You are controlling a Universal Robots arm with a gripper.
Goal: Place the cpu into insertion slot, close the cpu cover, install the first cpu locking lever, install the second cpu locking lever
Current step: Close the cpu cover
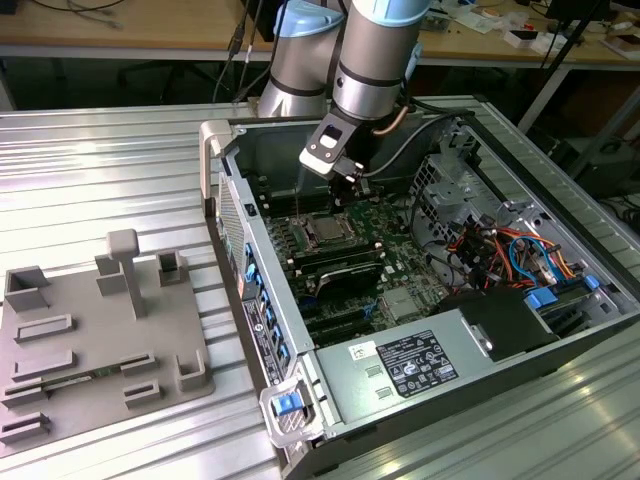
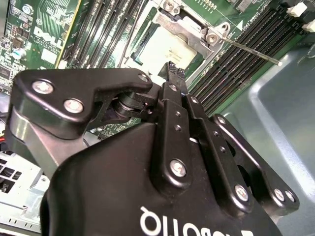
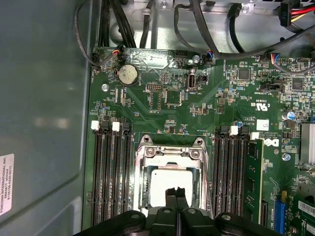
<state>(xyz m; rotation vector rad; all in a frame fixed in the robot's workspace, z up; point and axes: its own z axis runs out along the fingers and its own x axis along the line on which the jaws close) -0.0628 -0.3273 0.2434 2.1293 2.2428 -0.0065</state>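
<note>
Cpu (image 3: 162, 179) sits under the lowered cover (image 3: 170, 153), with ram slots (image 3: 110, 177) tight on both sides. Gripper (image 3: 175, 192) tips are pinched together holding nothing, right over the cpu. Can't tell if they're touching it.

cpu (image 3: 160, 179) is a small square chip with a dull silver top, sitting flat in the insertion slot (image 3: 143, 184) on the green board. The cpu cover (image 3: 171, 153), a silvery frame, lies down around it, chip showing through the window. One thin locking lever (image 2: 248, 50) sticks out, not hooked down.
</note>
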